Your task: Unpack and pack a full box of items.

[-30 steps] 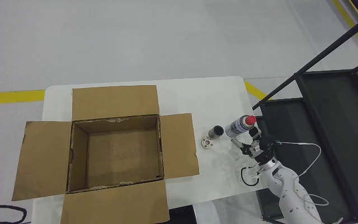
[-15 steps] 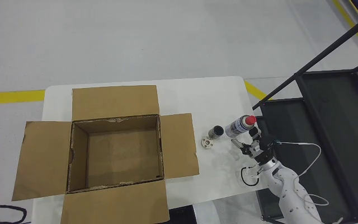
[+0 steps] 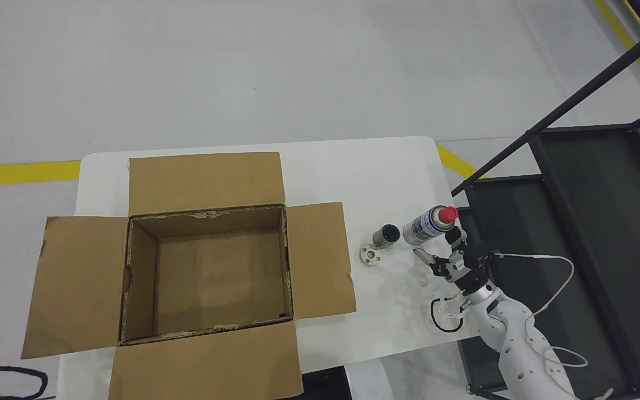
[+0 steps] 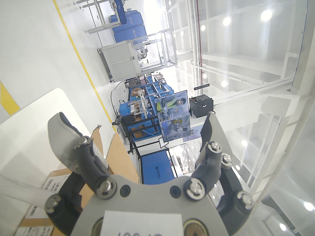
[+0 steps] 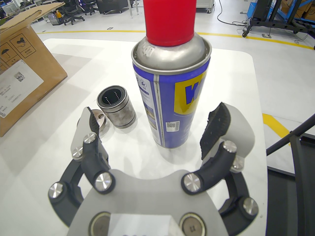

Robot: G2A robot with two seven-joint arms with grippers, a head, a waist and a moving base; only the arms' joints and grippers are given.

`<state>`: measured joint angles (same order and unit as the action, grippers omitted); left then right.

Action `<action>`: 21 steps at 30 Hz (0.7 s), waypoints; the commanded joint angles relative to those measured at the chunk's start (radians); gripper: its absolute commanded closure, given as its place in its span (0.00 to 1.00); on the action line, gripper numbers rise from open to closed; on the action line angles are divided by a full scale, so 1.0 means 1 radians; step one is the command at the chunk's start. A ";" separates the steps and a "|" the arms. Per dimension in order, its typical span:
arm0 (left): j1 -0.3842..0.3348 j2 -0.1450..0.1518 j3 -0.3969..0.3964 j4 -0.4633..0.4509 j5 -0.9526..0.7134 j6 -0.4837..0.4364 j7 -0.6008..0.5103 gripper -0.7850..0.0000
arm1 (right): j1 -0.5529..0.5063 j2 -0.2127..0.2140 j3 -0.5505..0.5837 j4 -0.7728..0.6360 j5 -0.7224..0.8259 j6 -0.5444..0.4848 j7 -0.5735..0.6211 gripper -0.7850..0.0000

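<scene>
An open cardboard box (image 3: 205,272) with its flaps spread sits on the left of the white table (image 3: 400,175); its inside looks bare. To its right stand a spray can (image 3: 428,224) with a red cap (image 5: 169,15), a metal cylinder bearing (image 3: 385,236) (image 5: 116,108) and a small round metal flange (image 3: 371,255). My right gripper (image 3: 447,255) (image 5: 157,121) is open just in front of the spray can (image 5: 172,84), fingers on either side and not touching. My left gripper (image 4: 137,133) is open, holds nothing and points up past the box's edge (image 4: 115,153).
A dark cart frame (image 3: 570,210) stands off the table's right edge, close to the right arm. A black cable loop (image 3: 443,312) lies by that arm. Bare tabletop lies behind the box and around the small items.
</scene>
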<state>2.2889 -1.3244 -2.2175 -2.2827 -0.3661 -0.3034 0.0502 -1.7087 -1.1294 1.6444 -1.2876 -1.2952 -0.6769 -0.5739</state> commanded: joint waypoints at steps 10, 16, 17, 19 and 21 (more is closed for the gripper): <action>0.000 0.000 0.000 0.000 0.000 0.000 0.000 0.00 | 0.020 -0.004 0.006 -0.031 0.010 0.142 0.070 0.00; 0.000 0.000 0.000 0.000 0.000 0.000 0.000 0.00 | 0.048 -0.007 -0.007 -0.029 0.024 0.168 0.103 0.00; 0.000 0.000 0.000 0.000 0.000 0.000 0.000 0.00 | 0.053 -0.008 -0.011 -0.028 0.022 0.174 0.110 0.00; 0.000 0.000 0.000 0.000 0.000 0.000 0.000 0.00 | 0.063 -0.008 -0.022 -0.027 0.012 0.176 0.125 0.00; 0.000 0.000 0.000 0.000 0.000 0.000 0.000 0.00 | 0.069 -0.009 -0.030 -0.027 0.001 0.187 0.126 0.00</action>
<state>2.2889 -1.3244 -2.2175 -2.2827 -0.3661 -0.3034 0.0502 -1.6427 -1.1379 1.6187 -1.3141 -1.2888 -0.4953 -0.4470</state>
